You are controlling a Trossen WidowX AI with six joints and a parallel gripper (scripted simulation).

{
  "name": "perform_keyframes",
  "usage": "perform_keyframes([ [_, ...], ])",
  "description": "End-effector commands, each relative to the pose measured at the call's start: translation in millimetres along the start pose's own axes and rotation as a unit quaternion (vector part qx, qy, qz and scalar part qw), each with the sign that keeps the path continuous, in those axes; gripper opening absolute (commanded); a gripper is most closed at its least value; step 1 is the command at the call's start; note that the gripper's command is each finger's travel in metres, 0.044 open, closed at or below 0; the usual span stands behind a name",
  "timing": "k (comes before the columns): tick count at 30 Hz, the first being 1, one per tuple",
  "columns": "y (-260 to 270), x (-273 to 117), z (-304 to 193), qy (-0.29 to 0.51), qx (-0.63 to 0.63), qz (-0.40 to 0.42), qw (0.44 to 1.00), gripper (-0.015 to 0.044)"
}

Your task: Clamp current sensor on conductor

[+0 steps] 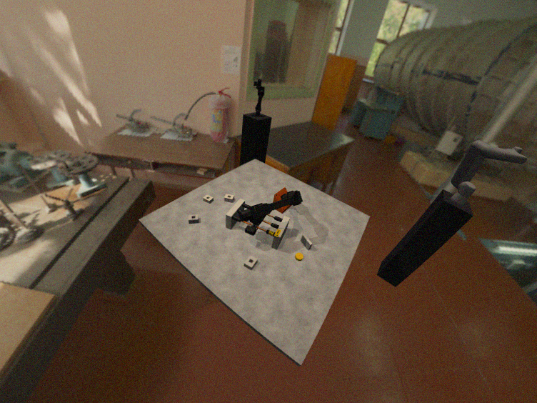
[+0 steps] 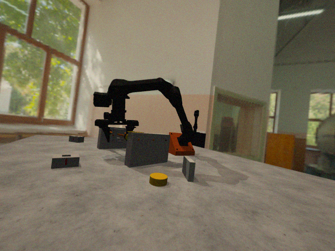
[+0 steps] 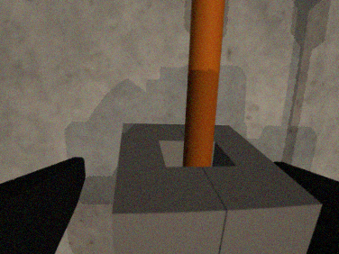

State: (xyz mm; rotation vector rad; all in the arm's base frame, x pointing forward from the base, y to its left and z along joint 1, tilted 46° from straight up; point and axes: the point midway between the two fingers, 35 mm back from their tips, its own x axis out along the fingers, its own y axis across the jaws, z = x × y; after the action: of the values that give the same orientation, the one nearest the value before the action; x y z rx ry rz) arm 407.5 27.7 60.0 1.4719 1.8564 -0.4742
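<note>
The sensor point(image 3: 167, 189), a grey block with a square window, sits round an orange conductor point(image 3: 205, 68). Its two halves meet along a thin seam. My gripper point(image 2: 118, 136) point(image 3: 178, 169) is open, one black finger on each side of the sensor. A gap shows at the left finger; the right finger is partly hidden behind the sensor. The conductors run between two grey end blocks point(image 1: 279, 239) point(image 2: 147, 149). Yellow parts point(image 1: 278, 233) show at one conductor's end. The LOAD lettering and the sensor's arrow cannot be made out. The arm hides the sensor in the top and exterior views.
Two other conductors run alongside, with dark sleeves. A yellow disc point(image 1: 299, 256) point(image 2: 158, 180) and an upright grey plate point(image 1: 306, 242) point(image 2: 189, 169) stand beyond one end block. Several small blocks, one of them here point(image 1: 251, 262) point(image 2: 65, 162), lie around. The arm's orange base point(image 2: 175, 144) is nearby.
</note>
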Motion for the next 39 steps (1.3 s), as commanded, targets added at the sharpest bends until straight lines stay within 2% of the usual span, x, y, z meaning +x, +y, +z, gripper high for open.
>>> perform_keyframes([
  [1,0,0,0,0.001,0.0,0.0,1.0,0.044],
  [5,-3,-12,1,0.002,0.001,0.02,1.0,0.044],
  [9,-28,-77,2,0.002,0.003,0.133,0.991,0.044],
  [12,-41,-99,2,-0.001,0.002,0.175,0.984,0.044],
  [39,-41,-100,2,-0.002,0.002,0.177,0.984,0.044],
])
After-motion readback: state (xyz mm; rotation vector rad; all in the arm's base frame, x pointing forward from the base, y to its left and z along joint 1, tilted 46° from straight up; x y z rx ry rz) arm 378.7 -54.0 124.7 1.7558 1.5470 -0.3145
